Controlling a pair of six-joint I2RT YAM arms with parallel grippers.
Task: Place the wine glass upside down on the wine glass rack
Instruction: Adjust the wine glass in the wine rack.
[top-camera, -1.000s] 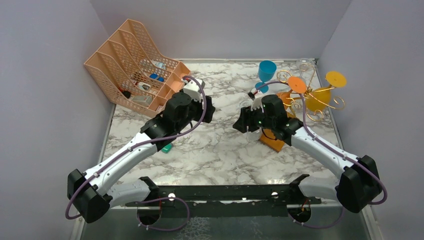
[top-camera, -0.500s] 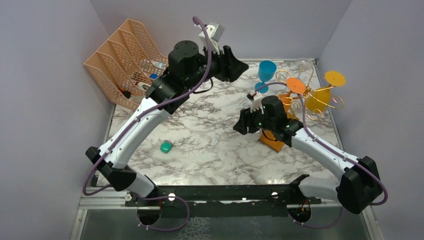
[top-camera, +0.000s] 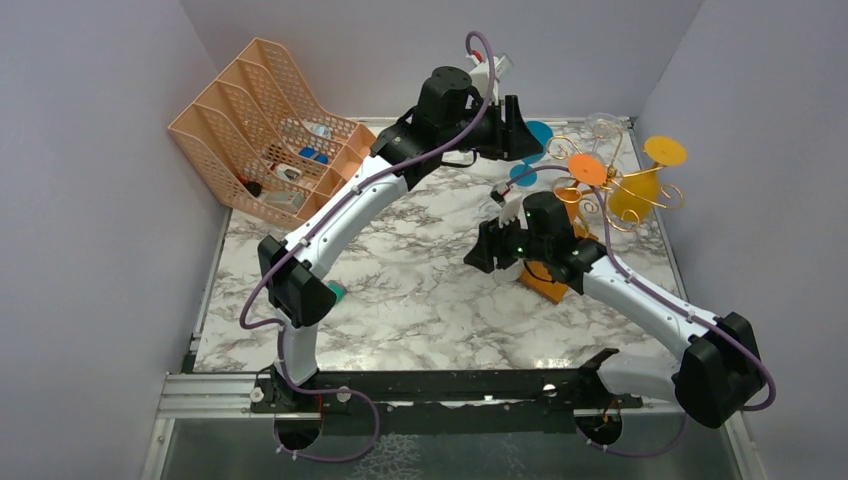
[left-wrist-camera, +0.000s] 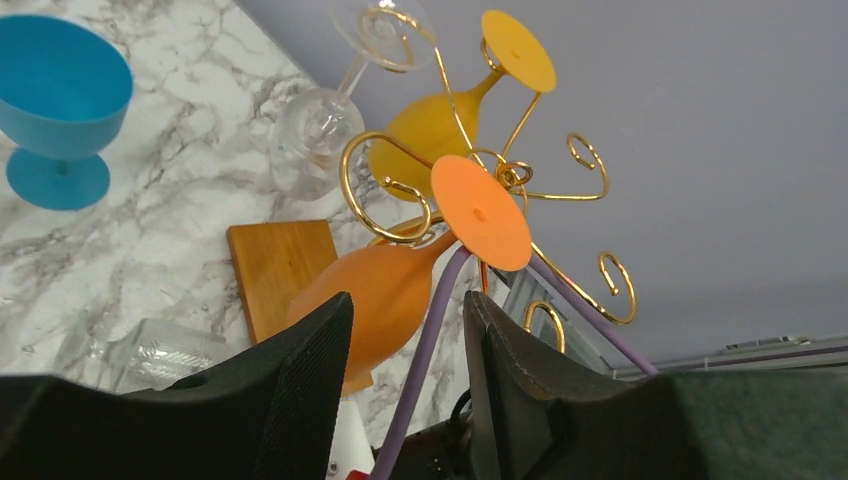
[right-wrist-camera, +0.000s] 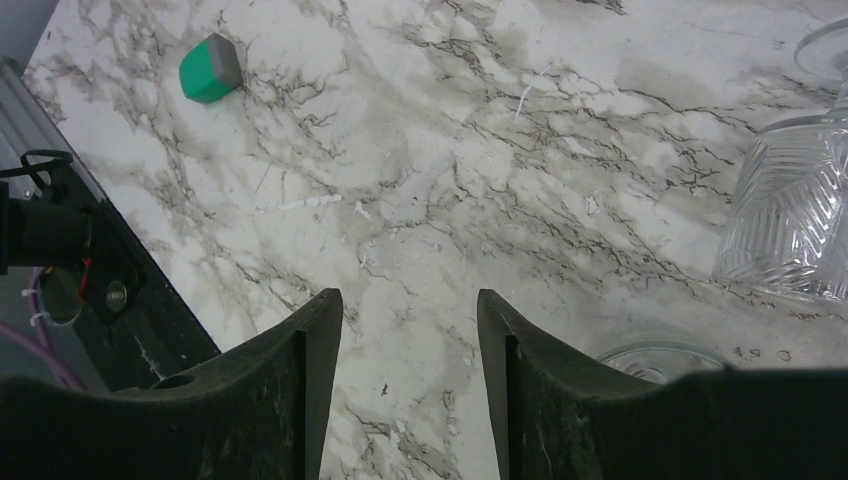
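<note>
A blue wine glass (left-wrist-camera: 62, 85) stands upright on the marble at the far side, its bowl (top-camera: 541, 133) just beyond my left gripper (top-camera: 520, 128). That gripper (left-wrist-camera: 405, 300) is open with nothing between its fingers and faces the wine glass rack (top-camera: 600, 185). From the rack's gold wire arms (left-wrist-camera: 585, 170) hang an orange glass (left-wrist-camera: 385, 295), a yellow glass (left-wrist-camera: 430, 125) and a clear glass (left-wrist-camera: 310, 135), all upside down over the wooden base (left-wrist-camera: 280, 265). My right gripper (top-camera: 480, 248) hovers open over bare marble (right-wrist-camera: 408, 300), left of the rack.
A peach mesh organiser (top-camera: 265, 130) holding small items fills the back left corner. A green block (right-wrist-camera: 210, 68) lies on the marble by the left arm's elbow. A clear faceted glass (right-wrist-camera: 790, 220) lies on its side behind the right gripper. Grey walls enclose the table.
My left arm has risen from the table's middle and swung to the far side, still moving near the blue glass and the rack. The right arm has stayed where it was.
</note>
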